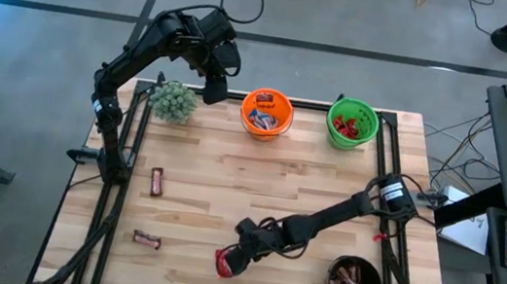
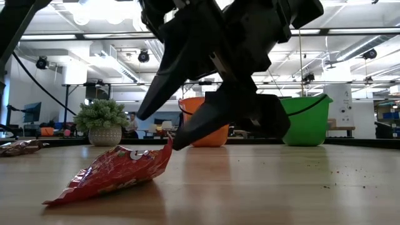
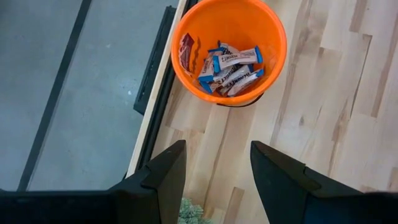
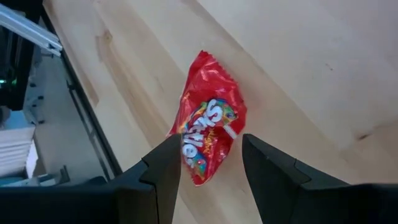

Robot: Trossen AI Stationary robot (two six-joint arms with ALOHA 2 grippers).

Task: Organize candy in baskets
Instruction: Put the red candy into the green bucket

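A red candy packet point(image 1: 226, 263) lies flat on the table near its front edge; in the low view its one end curls up point(image 2: 167, 145). My right gripper point(image 4: 208, 152) slants down over it, open, one finger on either side of the packet's end point(image 4: 205, 168). My left gripper point(image 1: 215, 88) hangs open, high above the table's far edge, beside the orange pail point(image 3: 229, 50), which holds blue-and-white candies. The green pail point(image 1: 352, 123) holds red candies. The black bowl point(image 1: 355, 283) holds brown ones. Two dark brown bars point(image 1: 157, 181) point(image 1: 146, 239) lie on the table's left part. My right gripper comes slanting down from the table's right side, and its open fingers straddle one end of the red packet. In the low view one fingertip point(image 2: 177, 144) stands right at the packet's upturned end point(image 2: 167, 145); whether it touches, I cannot tell. The packet rests on the table.
A fuzzy green plant point(image 1: 174, 100) stands at the far left corner, close to my left gripper. The orange and green pails stand along the far edge, the black bowl at the near right corner. Bare wood lies across the table's middle point(image 1: 259, 177).
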